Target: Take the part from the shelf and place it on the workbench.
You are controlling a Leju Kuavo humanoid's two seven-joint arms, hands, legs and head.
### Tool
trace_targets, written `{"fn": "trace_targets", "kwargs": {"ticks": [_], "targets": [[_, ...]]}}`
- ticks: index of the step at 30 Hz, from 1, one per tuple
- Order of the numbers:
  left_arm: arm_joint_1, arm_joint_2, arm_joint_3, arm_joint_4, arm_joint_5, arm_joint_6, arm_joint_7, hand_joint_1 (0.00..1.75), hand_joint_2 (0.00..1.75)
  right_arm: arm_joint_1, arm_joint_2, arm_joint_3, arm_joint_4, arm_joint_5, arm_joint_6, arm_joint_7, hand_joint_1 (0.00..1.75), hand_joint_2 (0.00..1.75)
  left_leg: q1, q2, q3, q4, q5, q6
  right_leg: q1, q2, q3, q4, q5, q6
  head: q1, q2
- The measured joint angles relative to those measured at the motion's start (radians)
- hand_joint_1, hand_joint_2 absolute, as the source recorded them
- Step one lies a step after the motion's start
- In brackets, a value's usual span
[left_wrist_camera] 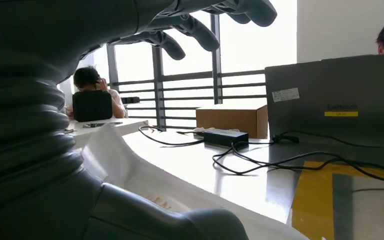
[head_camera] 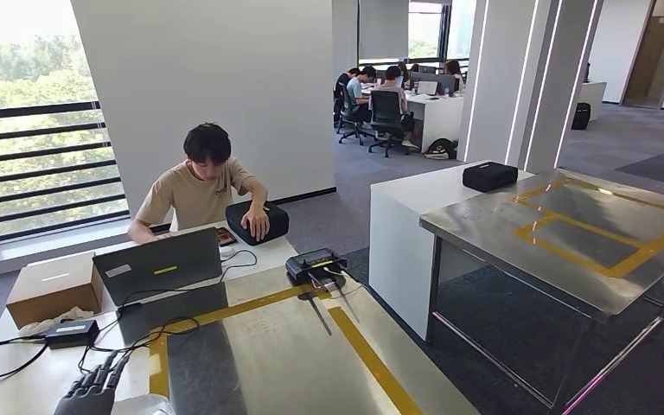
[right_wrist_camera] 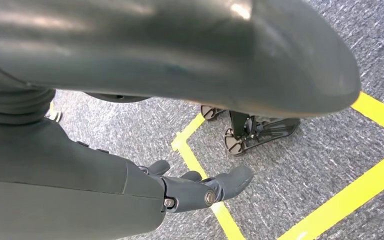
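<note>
A white plastic tray [left_wrist_camera: 130, 165] with the part in it lies on the workbench [head_camera: 285, 354], a steel top marked with yellow tape. In the head view its corner [head_camera: 143, 405] shows at the bottom edge. My left hand [head_camera: 95, 389] is low at the bench's near left corner, just beside the tray. From the wrist camera the fingers [left_wrist_camera: 195, 27] arch high above the tray and the thumb [left_wrist_camera: 180, 222] lies low over it, far apart, gripping nothing. My right hand [right_wrist_camera: 205, 187] hangs by my side over the carpet, fingers loosely stretched, holding nothing.
A person sits at the far side behind a grey laptop [head_camera: 157, 264], one hand on a black case [head_camera: 258, 222]. A cardboard box [head_camera: 54, 285], a power brick [head_camera: 71, 332] with cables and a black device [head_camera: 316, 264] crowd the bench. A second steel table [head_camera: 579, 233] stands right.
</note>
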Motion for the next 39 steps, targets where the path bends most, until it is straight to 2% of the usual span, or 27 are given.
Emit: {"fn": "trace_targets", "kwargs": {"ticks": [5,8,9,10,11,13,14,15,16,18,19,20,21,24,25,27,29,30,31,32,34,36,38,39], "targets": [[0.0,0.002,0.001,-0.006,0.004,0.035,0.008,0.0,0.0,0.0,0.001,0.0,0.0,0.0,-0.005,0.002,0.0,0.0,-0.005,0.0,-0.002,0.003,0.001,0.007,-0.004,0.0,0.0,-0.001,0.003,0.007,0.0,0.0],[0.0,0.002,0.003,-0.019,0.004,0.058,0.008,0.0,0.0,0.0,0.002,-0.001,0.0,0.0,-0.005,0.007,0.0,0.0,-0.005,0.002,0.001,-0.004,0.015,0.018,-0.008,-0.001,0.0,-0.006,0.011,0.018,0.0,0.0],[0.0,0.002,0.004,-0.027,0.004,0.067,0.008,0.0,0.0,0.0,0.002,-0.001,0.0,0.0,-0.006,0.009,0.0,0.0,-0.001,0.003,0.004,-0.013,0.024,0.022,-0.006,-0.003,-0.002,-0.006,0.01,0.023,0.0,0.0],[0.001,0.001,0.006,-0.037,0.003,0.074,0.01,0.0,0.0,0.0,0.002,-0.001,0.0,0.0,-0.005,0.011,0.0,0.0,0.004,0.004,0.006,-0.021,0.032,0.024,-0.005,-0.005,-0.01,0.009,-0.004,0.029,0.001,0.0],[0.002,0.0,0.008,-0.047,0.0,0.076,0.014,0.0,0.0,-0.001,0.002,-0.001,0.0,0.001,-0.005,0.013,0.0,0.0,0.01,0.005,0.007,-0.028,0.039,0.026,-0.006,-0.008,-0.026,0.043,-0.028,0.035,0.002,0.0],[0.01,-0.003,0.012,-0.065,-0.006,0.078,0.021,0.0,0.0,-0.002,0.002,-0.001,0.0,0.003,-0.003,0.013,0.0,0.0,0.012,0.008,0.001,-0.028,0.043,0.028,-0.012,-0.012,-0.076,0.16,-0.091,0.047,0.004,0.0],[0.017,-0.004,0.014,-0.073,-0.01,0.079,0.024,0.0,0.0,-0.002,0.002,-0.001,0.0,0.004,-0.001,0.012,0.0,0.0,0.013,0.01,-0.002,-0.026,0.044,0.029,-0.016,-0.013,-0.1,0.217,-0.11,0.051,0.005,0.0],[0.024,-0.005,0.015,-0.081,-0.013,0.081,0.026,0.0,0.0,-0.001,0.002,-0.002,0.0,0.005,0.0,0.012,0.0,0.0,0.015,0.011,-0.005,-0.023,0.043,0.028,-0.018,-0.014,-0.112,0.249,-0.113,0.054,0.005,0.0],[0.03,-0.005,0.017,-0.087,-0.015,0.082,0.028,0.0,0.0,-0.001,0.001,-0.002,0.0,0.006,0.001,0.011,0.0,0.0,0.017,0.012,-0.007,-0.019,0.042,0.026,-0.02,-0.016,-0.107,0.246,-0.098,0.056,0.005,0.0],[0.037,-0.006,0.018,-0.099,-0.018,0.083,0.031,0.0,0.0,-0.002,-0.001,-0.002,0.0,0.007,0.002,0.01,0.0,0.0,0.024,0.013,-0.011,-0.007,0.036,0.016,-0.025,-0.021,-0.05,0.142,-0.041,0.062,0.005,0.0],[0.039,-0.005,0.019,-0.104,-0.019,0.084,0.032,0.0,0.0,-0.002,-0.002,-0.002,0.0,0.007,0.003,0.01,0.0,0.0,0.026,0.012,-0.018,0.001,0.031,0.009,-0.025,-0.021,-0.016,0.086,-0.024,0.062,0.006,0.0],[0.039,-0.005,0.02,-0.108,-0.02,0.084,0.033,0.0,0.0,-0.003,-0.003,-0.002,0.0,0.007,0.003,0.009,0.0,0.0,0.026,0.011,-0.024,0.01,0.027,0.001,-0.025,-0.021,0.006,0.046,-0.016,0.059,0.006,0.0],[0.039,-0.004,0.021,-0.112,-0.022,0.085,0.034,0.0,0.0,-0.004,-0.003,-0.002,0.0,0.007,0.003,0.009,0.0,0.0,0.024,0.011,-0.03,0.016,0.025,-0.006,-0.023,-0.02,0.015,0.029,-0.022,0.051,0.005,0.0],[0.043,-0.004,0.026,-0.118,-0.029,0.088,0.039,0.0,0.0,-0.005,-0.003,-0.002,0.0,0.011,0.003,0.006,0.0,0.0,0.022,0.009,-0.038,0.025,0.025,-0.022,-0.022,-0.018,0.006,0.023,-0.026,0.022,0.003,0.0],[0.045,-0.004,0.028,-0.119,-0.031,0.089,0.041,0.0,0.0,-0.006,-0.003,-0.002,0.0,0.013,0.002,0.005,0.0,0.0,0.023,0.009,-0.045,0.037,0.013,-0.026,-0.023,-0.019,0.004,0.02,-0.022,0.015,0.002,0.0],[0.052,-0.003,0.031,-0.122,-0.035,0.09,0.045,0.0,0.0,-0.006,-0.003,-0.002,0.0,0.015,0.002,0.003,0.0,0.0,0.024,0.008,-0.08,0.117,-0.044,-0.034,-0.023,-0.019,-0.003,0.015,-0.013,0.001,0.0,0.0],[0.063,-0.003,0.035,-0.125,-0.037,0.092,0.048,0.0,0.0,-0.006,-0.003,-0.002,0.0,0.015,0.001,0.002,0.0,0.0,0.024,0.008,-0.132,0.243,-0.107,-0.037,-0.02,-0.019,-0.015,0.014,-0.003,-0.008,-0.002,0.0],[0.07,-0.003,0.036,-0.126,-0.037,0.093,0.05,0.0,0.0,-0.006,-0.003,-0.002,0.0,0.015,0.001,0.001,0.0,0.0,0.024,0.008,-0.146,0.282,-0.118,-0.036,-0.018,-0.019,-0.021,0.014,0.002,-0.01,-0.003,0.0],[0.078,-0.003,0.037,-0.128,-0.038,0.095,0.05,0.0,0.0,-0.006,-0.003,-0.002,0.0,0.015,0.0,0.001,0.0,0.0,0.024,0.008,-0.143,0.286,-0.11,-0.032,-0.015,-0.019,-0.029,0.014,0.009,-0.011,-0.003,0.0],[0.083,-0.003,0.038,-0.13,-0.038,0.096,0.05,0.0,0.0,-0.006,-0.003,-0.002,0.0,0.015,-0.001,0.0,0.0,0.0,0.023,0.008,-0.124,0.258,-0.088,-0.027,-0.013,-0.019,-0.035,0.014,0.015,-0.012,-0.004,0.0],[0.086,-0.002,0.041,-0.14,-0.038,0.101,0.05,0.0,0.0,-0.006,-0.002,-0.003,0.0,0.015,-0.002,0.0,0.0,0.0,0.016,0.008,-0.046,0.121,-0.037,-0.008,-0.008,-0.019,-0.049,0.014,0.031,-0.011,-0.004,0.0],[0.093,0.0,0.047,-0.154,-0.039,0.108,0.051,0.0,0.0,-0.007,-0.001,-0.003,0.0,0.015,-0.002,-0.001,0.0,0.0,0.005,0.01,0.004,0.023,-0.01,0.002,-0.009,-0.019,-0.056,0.01,0.048,-0.002,-0.003,0.0],[0.108,0.001,0.055,-0.168,-0.042,0.115,0.053,0.0,0.0,-0.005,0.0,-0.004,0.0,0.014,-0.001,-0.003,0.0,0.0,-0.003,0.013,-0.001,0.009,0.003,0.006,-0.013,-0.02,-0.055,0.001,0.065,0.014,-0.002,0.0],[0.115,0.0,0.058,-0.175,-0.044,0.117,0.054,0.0,0.0,-0.004,0.0,-0.004,0.0,0.013,0.0,-0.004,0.0,0.0,-0.001,0.014,-0.007,0.003,0.012,0.011,-0.014,-0.021,-0.056,-0.001,0.07,0.021,-0.003,0.0]]}}
